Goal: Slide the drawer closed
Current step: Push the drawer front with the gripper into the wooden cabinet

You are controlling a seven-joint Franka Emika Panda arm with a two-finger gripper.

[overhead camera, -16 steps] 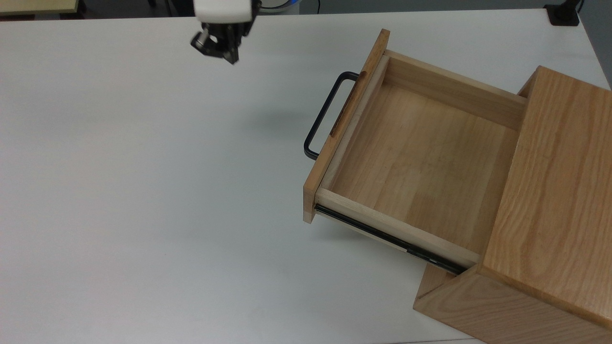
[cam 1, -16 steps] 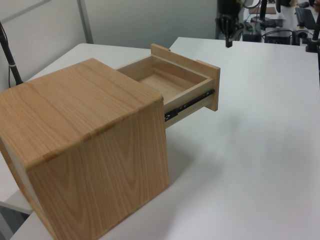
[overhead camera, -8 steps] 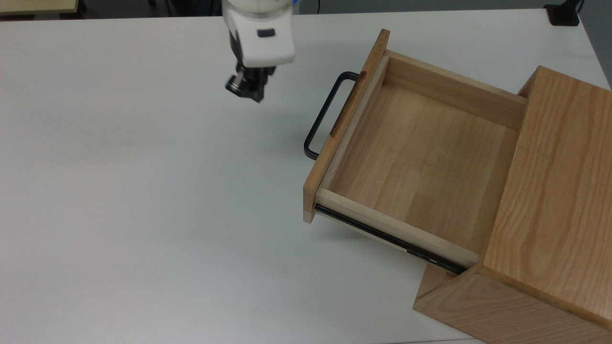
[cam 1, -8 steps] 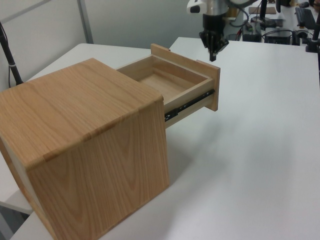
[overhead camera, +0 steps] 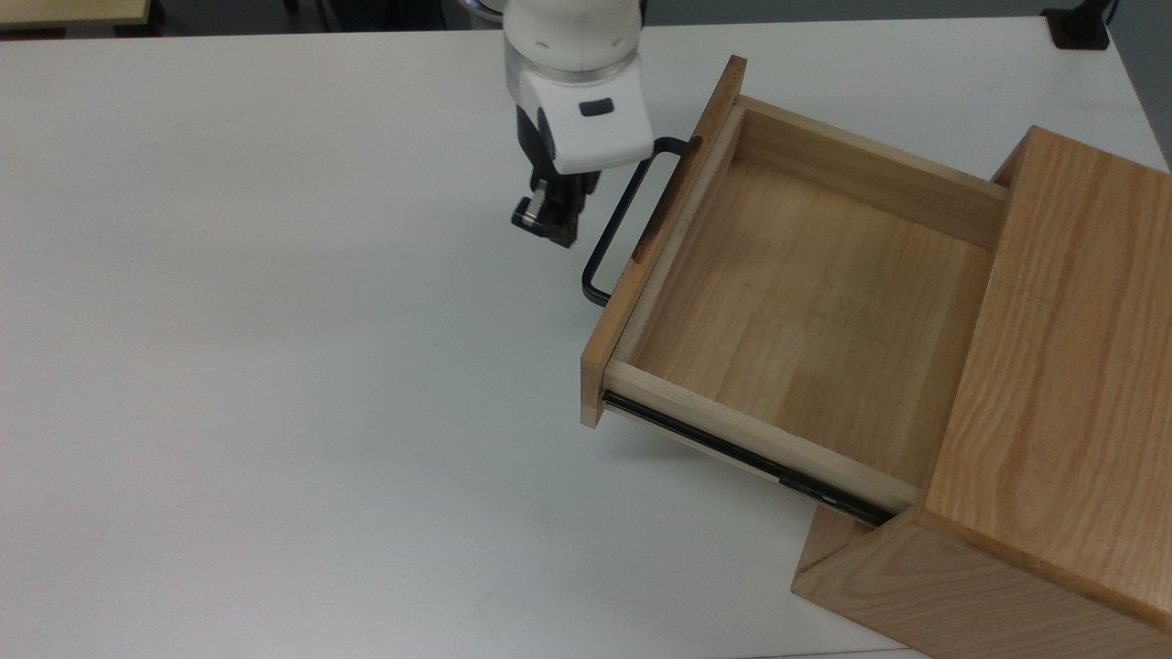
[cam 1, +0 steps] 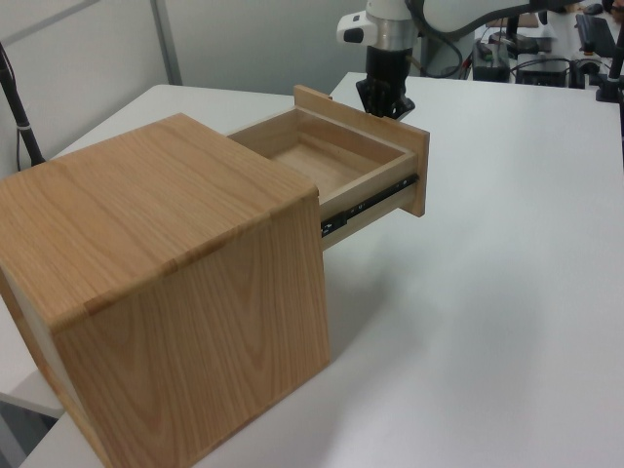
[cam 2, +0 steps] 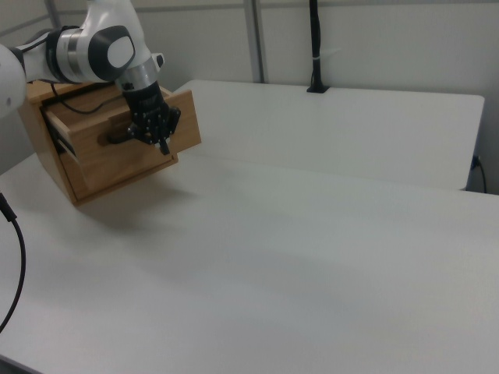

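Note:
The light wooden drawer (overhead camera: 806,302) stands pulled far out of its oak cabinet (overhead camera: 1062,384), empty inside, with a black side rail showing. Its black U-shaped handle (overhead camera: 615,229) sticks out from the front panel (overhead camera: 659,247) toward the top view's left. My gripper (overhead camera: 548,224) hangs shut just left of the handle bar, close to it, and holds nothing. In the left view the gripper (cam 1: 385,102) sits behind the far side of the drawer (cam 1: 336,156). In the right view the gripper (cam 2: 160,142) is in front of the drawer front (cam 2: 117,160), beside the handle (cam 2: 117,138).
The white table (overhead camera: 275,366) stretches wide and bare to the top view's left of the drawer. A black clamp base (overhead camera: 1079,27) sits at the table's far corner. The cabinet (cam 1: 166,263) nears the table edge.
My gripper has moved from the table's far edge toward the drawer and lower, ending beside the handle bar. The drawer has not moved.

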